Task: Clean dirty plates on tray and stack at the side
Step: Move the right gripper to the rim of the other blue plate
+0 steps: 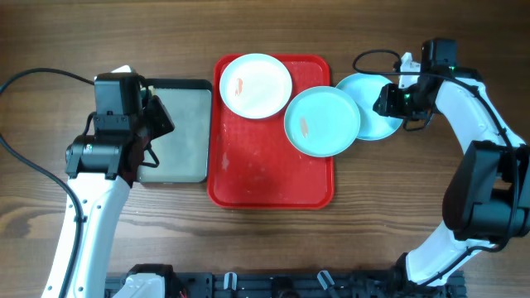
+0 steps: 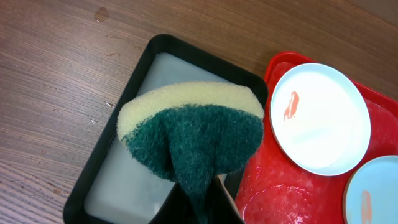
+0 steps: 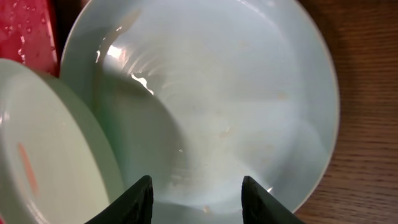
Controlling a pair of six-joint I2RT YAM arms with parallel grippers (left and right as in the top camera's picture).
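Observation:
On the red tray (image 1: 265, 174) lies a white plate (image 1: 256, 85) with an orange-red smear. A turquoise plate (image 1: 322, 122), also smeared, hangs over the tray's right rim. It overlaps a second turquoise plate (image 1: 377, 112) lying on the table. My right gripper (image 3: 197, 183) stands open just above that second plate (image 3: 249, 93), with nothing between its fingers. Over the dark tray (image 1: 178, 132), my left gripper (image 2: 199, 199) is shut on a green and yellow sponge (image 2: 193, 134).
The dark tray (image 2: 93, 168) holds a pale lining and sits against the red tray's (image 2: 292, 193) left rim. The red tray looks wet. Bare wooden table lies in front of both trays and beyond the right plate.

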